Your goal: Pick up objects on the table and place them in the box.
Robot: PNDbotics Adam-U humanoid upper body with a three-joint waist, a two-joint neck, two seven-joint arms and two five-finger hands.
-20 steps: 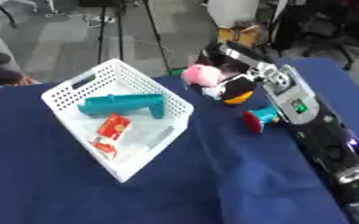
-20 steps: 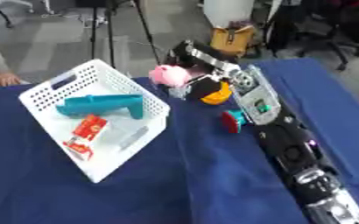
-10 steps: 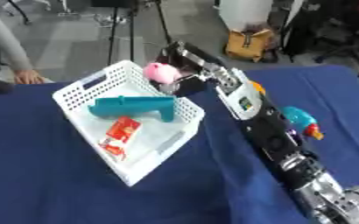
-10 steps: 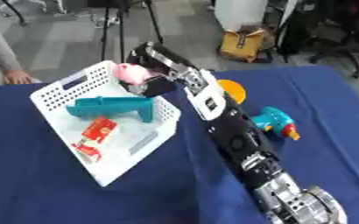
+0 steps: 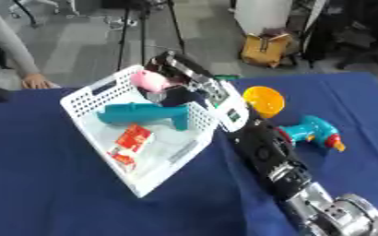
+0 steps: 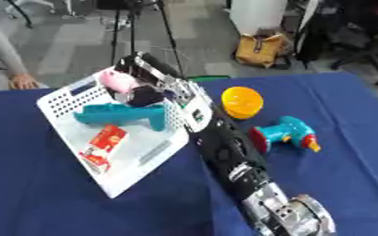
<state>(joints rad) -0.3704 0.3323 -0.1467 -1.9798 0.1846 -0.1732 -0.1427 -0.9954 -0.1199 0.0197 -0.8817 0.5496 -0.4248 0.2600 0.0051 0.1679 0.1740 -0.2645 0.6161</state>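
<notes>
One robot hand, the right one, is in view: its black-and-silver arm runs up from the lower right corner and ends over the far corner of the white box. Its fingers are curled round a small pink object, soft-looking and rounded, held above the box's upper end. A dark part lies just below the pink object, but whether it belongs to the hand or is a separate thing cannot be told.

The box is a white plastic basket with latticed walls and a slot handle in its far side. It sits askew on the surface, which is covered in a dark blue cloth that creases near the arm. Inside the box lies a teal object with a long barrel and a stubby grip, smooth and hard-looking, and nearer the camera a flat red and white packet.

Outside the box, to the right of the arm, a round orange bowl-like object lies on the cloth. Near it is a teal toy drill with a red collar and an orange tip.
</notes>
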